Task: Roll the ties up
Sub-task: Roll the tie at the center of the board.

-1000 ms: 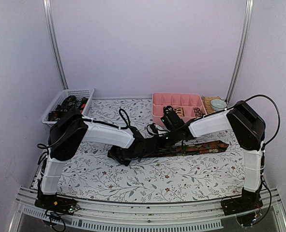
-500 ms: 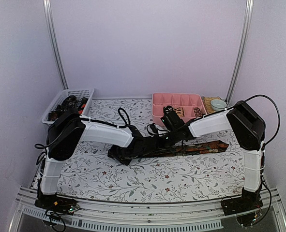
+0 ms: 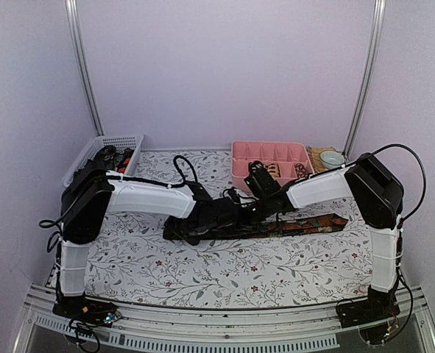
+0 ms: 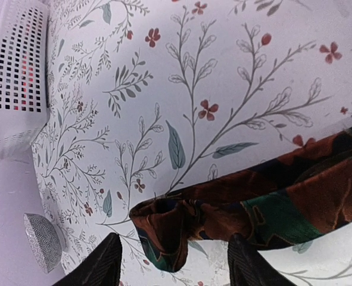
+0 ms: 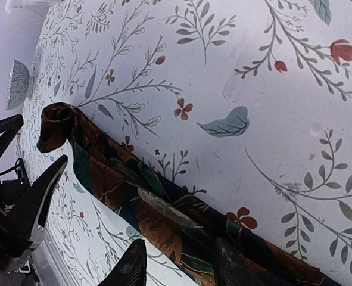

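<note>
Now | left gripper [image 4: 174,262]: jaws apart, astride rolled end of tie [image 4: 241,208] | right gripper [image 5: 178,265]: part-open over tie, grip unclear

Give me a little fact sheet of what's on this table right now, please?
Surface: floral-print tablecloth
Main item: dark brown patterned fabric necktie, lying flat, one end curled over
Left tool: open around the curled end
Right tool: straddles the necktie near its middle; grip unclear
Back left: white plastic mesh basket holding more ties
Back right: pink compartment tray
</note>
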You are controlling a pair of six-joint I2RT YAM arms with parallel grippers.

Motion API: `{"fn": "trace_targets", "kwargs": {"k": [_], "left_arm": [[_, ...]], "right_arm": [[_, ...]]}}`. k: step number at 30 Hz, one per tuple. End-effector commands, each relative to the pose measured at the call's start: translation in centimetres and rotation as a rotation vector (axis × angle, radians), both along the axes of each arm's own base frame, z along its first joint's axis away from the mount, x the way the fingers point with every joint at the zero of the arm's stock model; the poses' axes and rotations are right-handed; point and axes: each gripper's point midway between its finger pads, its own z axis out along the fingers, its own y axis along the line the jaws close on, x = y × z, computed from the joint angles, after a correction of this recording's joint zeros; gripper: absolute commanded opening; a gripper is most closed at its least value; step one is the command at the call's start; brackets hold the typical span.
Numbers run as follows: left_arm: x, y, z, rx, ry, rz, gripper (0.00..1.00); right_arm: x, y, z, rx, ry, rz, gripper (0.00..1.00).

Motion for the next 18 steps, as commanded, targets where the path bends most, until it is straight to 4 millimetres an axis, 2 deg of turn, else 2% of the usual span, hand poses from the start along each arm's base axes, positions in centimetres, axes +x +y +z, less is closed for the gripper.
{"fn": "trace_targets", "kwargs": {"k": [1,6,7,10,13,14,15,17,18], "left_arm": [[0.0,-1.4,2.0,-0.084,-0.039,-0.030,0.63],[-0.4,-2.4,3.7,-0.184,-0.057,-0.040,0.77],[-0.5,-2.6,5.2,-0.245,-0.077,-0.038,0.81],[-1.0,-2.4,7.1,-0.384,-0.103,-0.019,0.94],[-1.5,-1.5,8.4,-0.547,-0.110,0.012,0.95],[-1.6,-0.4,8.0,-0.587,-0.099,0.036,0.95],[-1.5,0.0,8.3,-0.656,-0.102,0.051,0.95],[-1.5,1.3,7.9,-0.772,-0.085,0.085,0.95],[-1.2,1.6,8.5,-0.865,-0.089,0.096,0.94]], "right_arm": [[0.8,0.5,1.9,0.037,-0.007,0.000,0.38],[0.7,1.3,4.2,0.095,-0.015,0.016,0.42],[0.7,1.4,4.9,0.113,-0.017,0.019,0.43],[0.4,2.0,7.0,0.167,-0.018,0.033,0.48],[0.0,2.9,8.8,0.222,-0.007,0.054,0.49],[-0.2,3.5,9.2,0.234,-0.004,0.065,0.49],[-0.3,4.1,9.6,0.244,-0.002,0.073,0.49],[-0.9,5.5,9.8,0.256,0.009,0.100,0.49],[-1.1,6.2,10.0,0.261,0.012,0.111,0.49]]}}
